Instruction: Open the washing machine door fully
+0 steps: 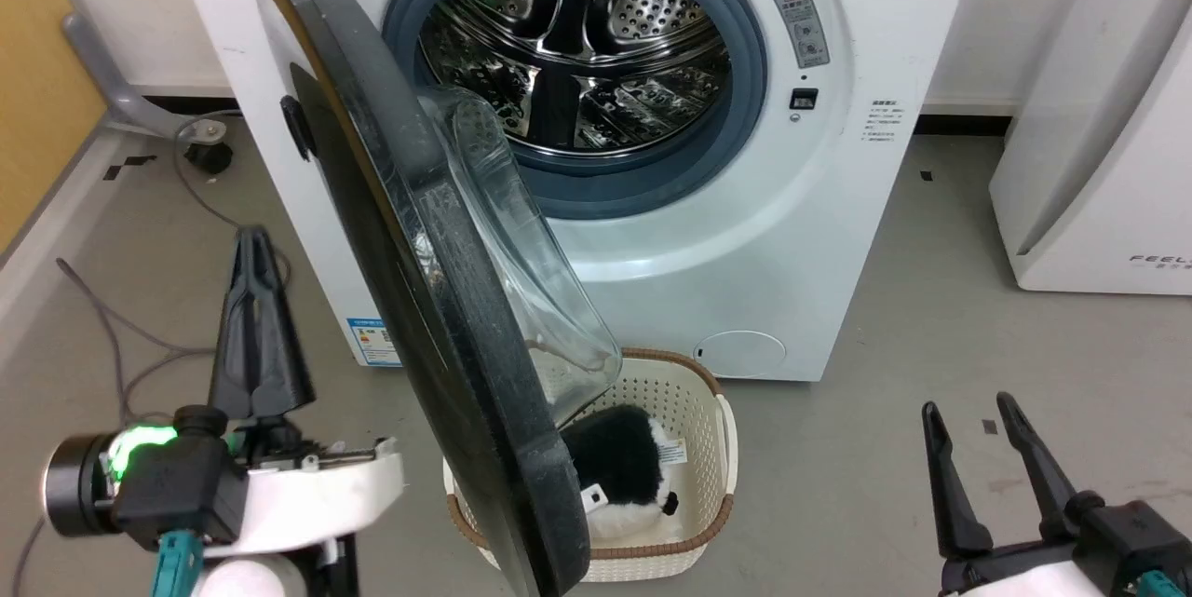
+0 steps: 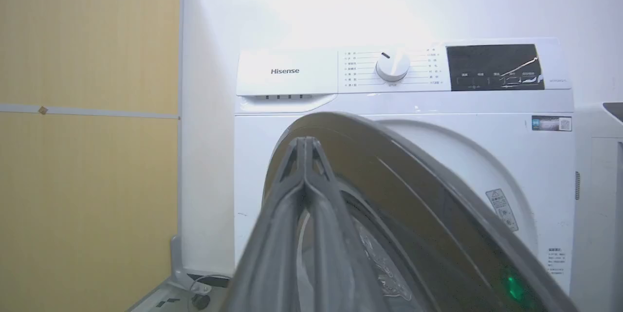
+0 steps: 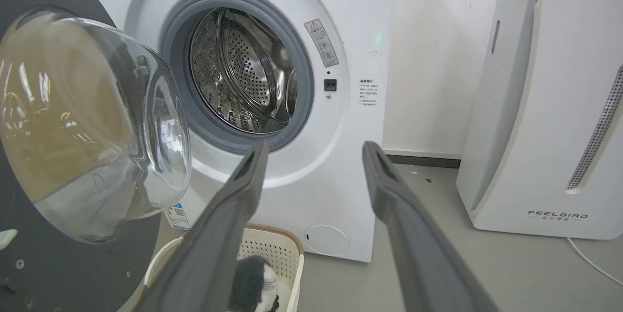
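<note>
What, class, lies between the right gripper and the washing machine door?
In the head view: a white perforated basket holding a black-and-white plush toy, by the washing machine door, then bare floor to the right gripper.

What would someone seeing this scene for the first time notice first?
Probably the large round glossy black washing machine door with its bulging clear glass bowl, swung out across the middle of the head view. Behind it the white washing machine shows its perforated steel drum, and below the door sits a cream perforated basket holding a black-and-white fluffy toy.
</note>
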You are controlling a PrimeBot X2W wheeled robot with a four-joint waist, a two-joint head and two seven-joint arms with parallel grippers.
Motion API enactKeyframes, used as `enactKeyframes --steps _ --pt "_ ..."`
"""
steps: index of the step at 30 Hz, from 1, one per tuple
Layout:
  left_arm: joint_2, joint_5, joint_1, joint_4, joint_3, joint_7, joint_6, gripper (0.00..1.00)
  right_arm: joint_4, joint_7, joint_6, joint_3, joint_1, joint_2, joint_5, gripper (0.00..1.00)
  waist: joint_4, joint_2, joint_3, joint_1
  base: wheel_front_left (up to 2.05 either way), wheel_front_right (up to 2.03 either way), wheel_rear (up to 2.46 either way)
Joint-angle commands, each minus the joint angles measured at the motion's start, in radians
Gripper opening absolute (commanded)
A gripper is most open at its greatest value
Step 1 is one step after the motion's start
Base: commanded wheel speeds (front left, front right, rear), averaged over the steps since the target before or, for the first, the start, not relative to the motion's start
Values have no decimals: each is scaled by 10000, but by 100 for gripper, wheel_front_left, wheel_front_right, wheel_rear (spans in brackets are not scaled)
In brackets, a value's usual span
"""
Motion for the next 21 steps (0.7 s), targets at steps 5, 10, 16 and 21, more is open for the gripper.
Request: enactKeyframes --steps 5,10,16,21 --pt "-3 130 -286 -1123 -1053 -42 -332 0 89 -43 50 61 247 42 69 100 94 0 -7 0 0 0 0" --pt "-16 373 -331 -1654 -2728 -42 -746 0 181 -43 50 147 286 42 122 100 189 0 -65 0 0 0 0" --pt "-22 594 -219 -1677 -4650 -42 -1230 0 247 -43 50 183 269 43 104 100 331 0 -94 0 0 0 0" --pt "-25 504 -75 -1292 -5634 -42 -1372 0 299 -43 50 210 251 43 120 100 434 0 -98 0 0 0 0"
